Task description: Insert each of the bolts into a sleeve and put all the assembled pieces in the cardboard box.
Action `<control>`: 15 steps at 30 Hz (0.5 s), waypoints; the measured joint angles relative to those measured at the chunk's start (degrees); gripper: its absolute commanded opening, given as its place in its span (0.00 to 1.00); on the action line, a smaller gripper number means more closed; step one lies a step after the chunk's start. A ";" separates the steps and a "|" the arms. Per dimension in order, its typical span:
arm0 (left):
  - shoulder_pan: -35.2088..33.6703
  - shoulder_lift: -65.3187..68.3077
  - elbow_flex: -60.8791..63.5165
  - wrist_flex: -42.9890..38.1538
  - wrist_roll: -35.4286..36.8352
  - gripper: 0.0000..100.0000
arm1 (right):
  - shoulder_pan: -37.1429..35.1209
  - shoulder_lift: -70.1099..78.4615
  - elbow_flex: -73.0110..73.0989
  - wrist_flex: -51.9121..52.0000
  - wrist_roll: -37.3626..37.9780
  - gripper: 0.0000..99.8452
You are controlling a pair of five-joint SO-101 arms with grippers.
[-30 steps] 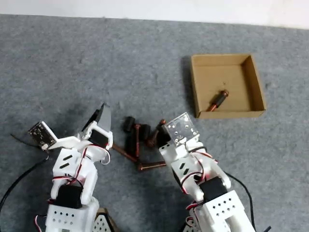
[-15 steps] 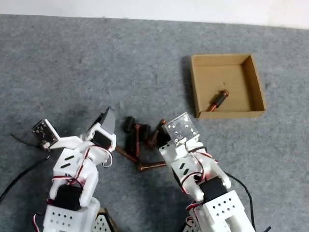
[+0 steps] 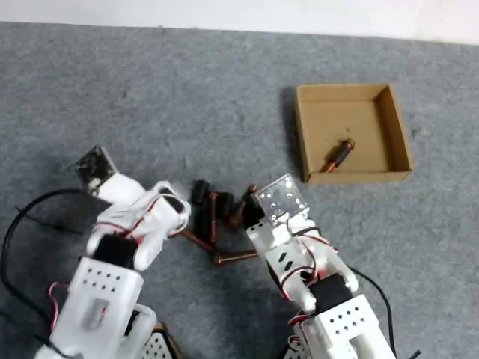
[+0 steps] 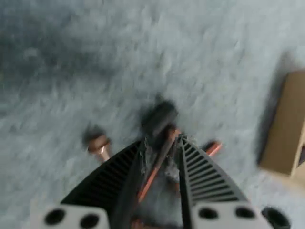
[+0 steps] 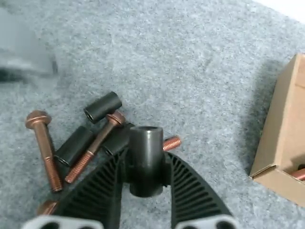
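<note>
As the left arm (image 3: 127,239) swung down, left end effector (image 4: 162,141) straddled a copper-coloured metal bolt (image 4: 153,171) on the grey surface (image 3: 150,90), unclenched; right end effector (image 5: 146,160) gripped a black cylindrical sleeve (image 5: 145,140) upright, awaiting insertion.

Left wrist view smeared: bolt (image 4: 155,171) and dark lump (image 4: 159,117) by the left gripper (image 4: 162,140) are soft shapes, grip unreadable; box (image 4: 286,129) cut by the edge. Right wrist view: box (image 5: 281,138) cropped too, boxed bolt (image 5: 299,174) just a tip, held sleeve (image 5: 145,136) sunk partway inside the right gripper (image 5: 146,155), grey blur (image 5: 24,52) unidentifiable. High view: arm bases (image 3: 97,299) run off the bottom.
</note>
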 measured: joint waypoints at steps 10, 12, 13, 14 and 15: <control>0.97 12.57 -5.98 3.87 0.00 0.12 | 0.00 -0.09 0.44 0.00 0.00 0.00; 0.97 15.30 -8.09 4.22 0.00 0.12 | 0.09 0.00 1.85 -1.32 0.00 0.00; 0.97 16.88 -9.32 5.27 0.00 0.12 | 0.26 0.00 2.29 -1.93 0.00 0.00; 0.97 18.46 -10.73 6.59 0.00 0.12 | 0.35 0.00 2.37 -2.37 0.00 0.00; 0.97 19.78 -12.04 7.82 0.00 0.12 | 0.26 0.00 2.37 -2.64 0.00 0.00</control>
